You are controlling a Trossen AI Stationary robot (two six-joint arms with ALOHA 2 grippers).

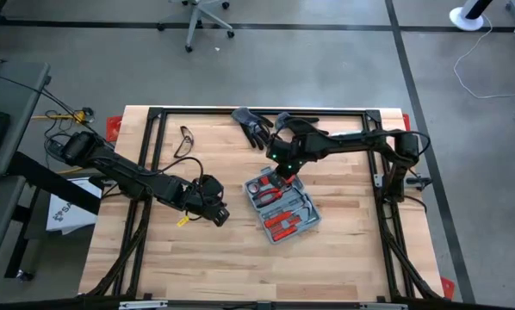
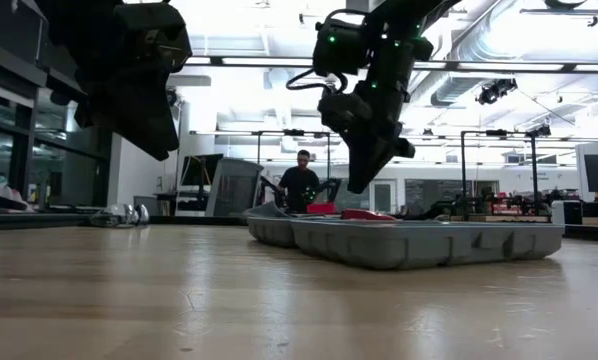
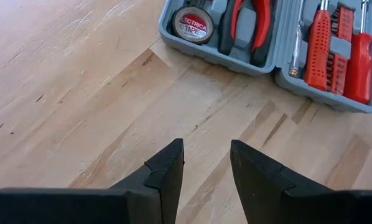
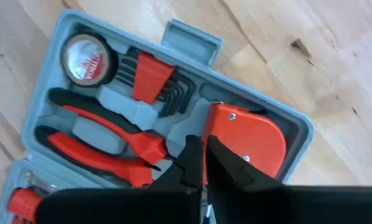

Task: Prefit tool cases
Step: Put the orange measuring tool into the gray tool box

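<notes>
The tool case (image 1: 282,207) lies open and flat on the desk (image 1: 240,267), right of the desk's centre. Its two halves sit side by side, and the long axis of the opened pair runs diagonally, from the far-left half toward the near-right half.

The far half holds a roll of electrical tape (image 4: 86,58), a set of hex keys (image 4: 173,93) in a red holder, red-handled pliers (image 4: 105,146) and a red tape measure (image 4: 248,140). The near half holds red-handled tools (image 3: 360,56) and a bit rack (image 3: 340,43).

The right end effector (image 4: 203,163) stands over the far half, its fingers clenched almost together at the edge of the tape measure; whether they pinch anything cannot be told.

The left end effector (image 3: 206,171) hangs above bare desk left of the case, fingers parted, holding nothing.

A black glove (image 1: 251,125) lies near the far edge.
</notes>
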